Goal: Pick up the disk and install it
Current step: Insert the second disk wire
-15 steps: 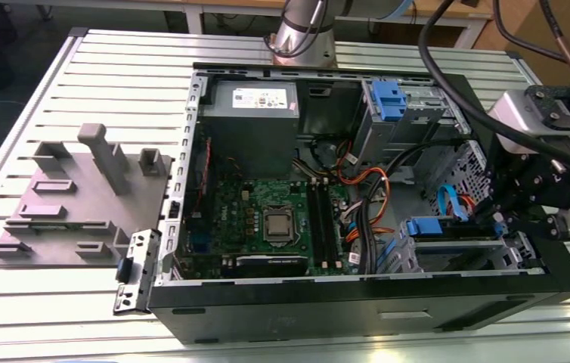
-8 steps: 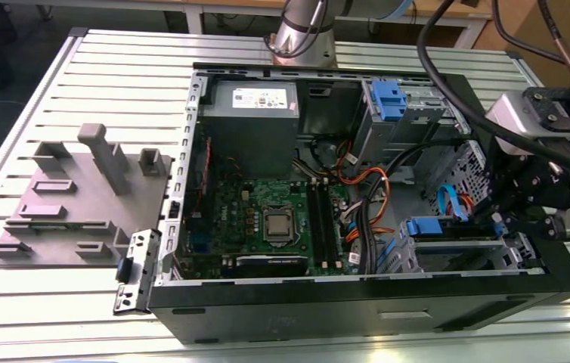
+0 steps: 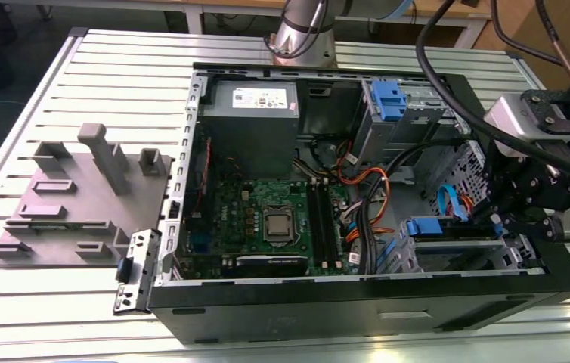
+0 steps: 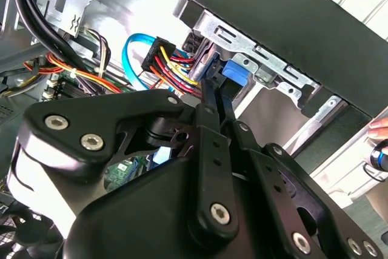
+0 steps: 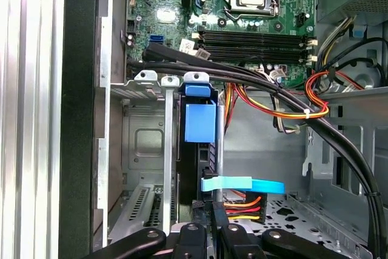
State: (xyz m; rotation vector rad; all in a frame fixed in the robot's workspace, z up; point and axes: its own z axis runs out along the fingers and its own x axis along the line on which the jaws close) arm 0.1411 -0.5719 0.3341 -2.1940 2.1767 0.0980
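Black linkage of the end effector (image 5: 208,207) sits nearest in both wrist views, its fingers drawn together and, as far as I can judge, clamped on the thin edge of the disk (image 5: 197,150). The disk stands on edge with its blue rail tab uppermost in the first wrist view, partly entered into the metal cage (image 5: 142,144) at the case corner. To seat it well, I would judge that the drive must stay parallel to the cage's guide walls so both rails run true, with the push going straight along the slot and no twist. Room is tight. A blue cable (image 5: 242,184) crosses just beside the fingers, and the red, yellow and orange leads (image 5: 242,207) lie close behind them, so either could snag. On the other side the cage's upright strips sit just beside the disk, with the black case wall (image 5: 82,119) beyond. Thick black cables (image 5: 339,144) arc across the open bay further off, where there is freer room. Beyond them lies the motherboard (image 5: 254,4), well apart. In the exterior view the case rests on a slatted surface (image 3: 113,76).
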